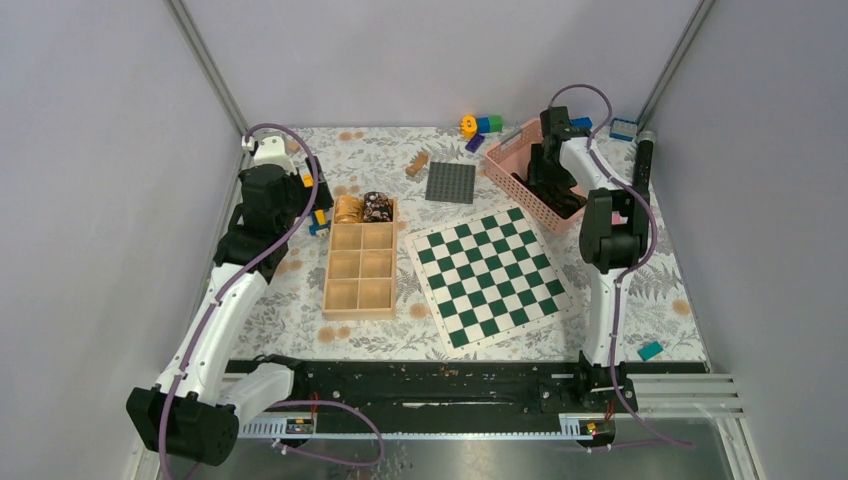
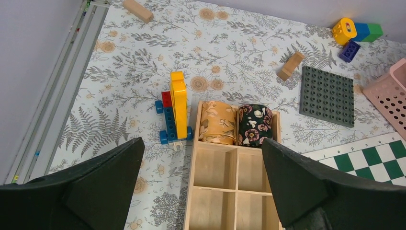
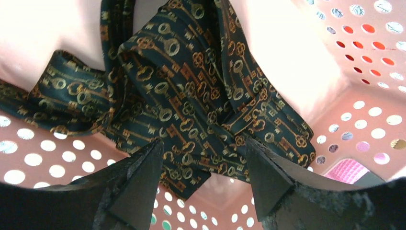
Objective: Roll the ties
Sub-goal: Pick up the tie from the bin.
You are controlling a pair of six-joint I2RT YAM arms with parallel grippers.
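Two coils boxed, one tie not yet rolled

Right gripper [image 3: 203, 143] fingers stand spread, holding nothing, just above the crumpled dark key-patterned tie [image 3: 191, 86] inside the pink basket [image 3: 373, 120], right of and beyond the wooden box [image 2: 192, 167]; best to pinch a single fold near one end, not the heap. Left gripper [image 2: 201, 143] hangs wide open, empty, above the box, whose two far cells hold the golden roll [image 2: 218, 122] and floral roll [image 2: 255, 124].

Golden-tan coil [image 2: 218, 122] and dark floral coil [image 2: 254, 125] fill wooden tray's [image 2: 190, 182] far compartments; key-patterned tie [image 3: 191, 96] lies crumpled in pink basket [image 3: 368, 115]
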